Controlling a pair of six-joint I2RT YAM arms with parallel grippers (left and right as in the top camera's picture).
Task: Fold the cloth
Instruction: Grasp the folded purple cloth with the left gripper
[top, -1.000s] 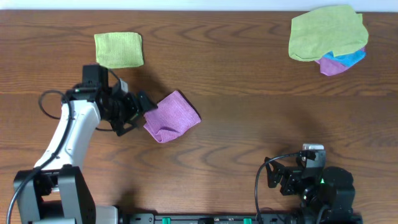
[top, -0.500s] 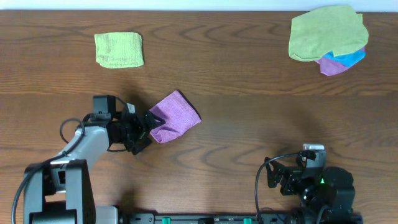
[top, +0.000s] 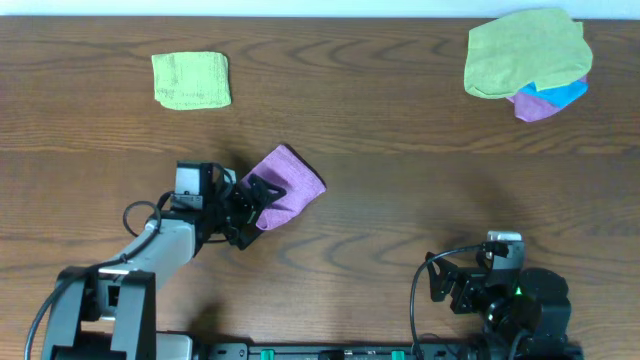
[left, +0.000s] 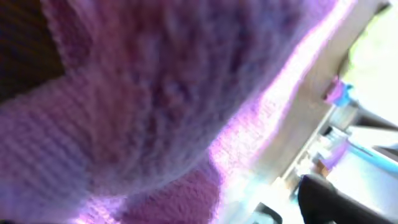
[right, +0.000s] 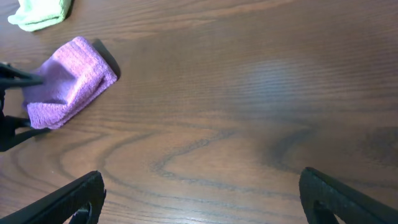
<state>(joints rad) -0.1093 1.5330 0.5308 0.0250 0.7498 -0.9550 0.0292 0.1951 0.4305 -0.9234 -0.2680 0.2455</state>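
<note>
My left gripper (top: 252, 205) sits at the lower-left edge of the purple cloth (top: 292, 183), which lies as a small, bunched diamond on the bench (top: 400, 210), left of the middle. From above, the jaws look spread with the cloth's edge between them. My left wrist view is mostly blurred purple pile, so I cannot tell whether I am pinching it or only straddling it. I judge this to be the grasp for a fold: the cloth is doubled over already but looks lumpy rather than flat. The next move calls for a firm hold on that edge, then lifting it and carrying it across toward the far corner so the layers land square. My right gripper (right: 200, 180) is parked low at my right, jaws wide and holding nothing, well apart from the cloth. A folded green cloth (top: 190, 80) lies at the far left and a pile of cloths (top: 525, 55) at the far right corner. Neither is in my way.
</note>
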